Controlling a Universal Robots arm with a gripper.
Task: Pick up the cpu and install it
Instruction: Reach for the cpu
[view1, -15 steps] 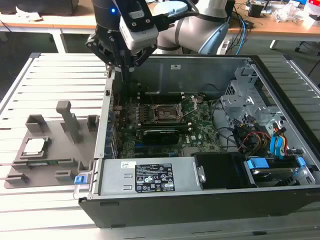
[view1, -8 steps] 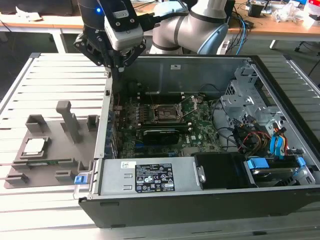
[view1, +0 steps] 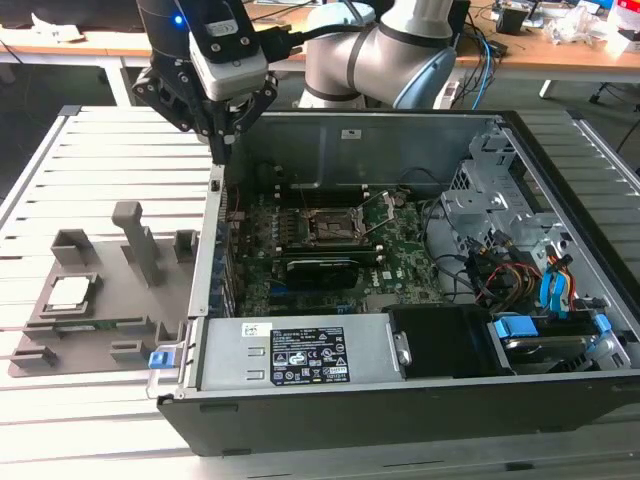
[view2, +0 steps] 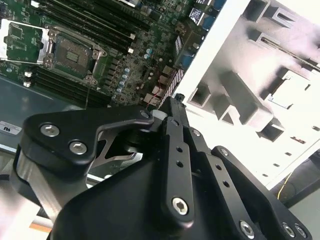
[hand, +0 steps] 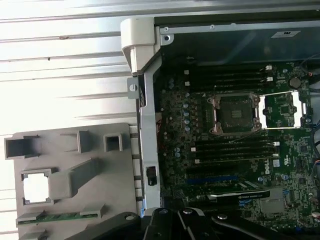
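- The cpu (view1: 68, 292), a small pale silver square, lies flat in a square recess of a grey moulded holder tray (view1: 118, 305). The tray sits on a slatted metal table (view1: 100, 170), outside the open computer case (view1: 400, 415), toward the exterior view's left. In the first wrist view the cpu (hand: 36, 187) shows as a bright white square in that same recess.
- Nothing touches the cpu, and the arm is well apart from it.
- The gripper (view1: 222, 150) hangs over the case's side wall, between the tray and the motherboard (view1: 400, 265). Its two black fingers meet in a single point and carry nothing. In the second wrist view the gripper (view2: 173, 101) looks fully clenched, though the steep angle makes this hard to confirm.
- On the motherboard the black square socket (view1: 325, 228) is uncovered, with its metal frame (view1: 385, 205) swung up beside it. The first wrist view shows the socket (hand: 235, 114) with a bare, dark centre and no chip in it.
- Judged progress: the socket is ready to receive the chip, but the pick-up has not been made and the installation is entirely undone.
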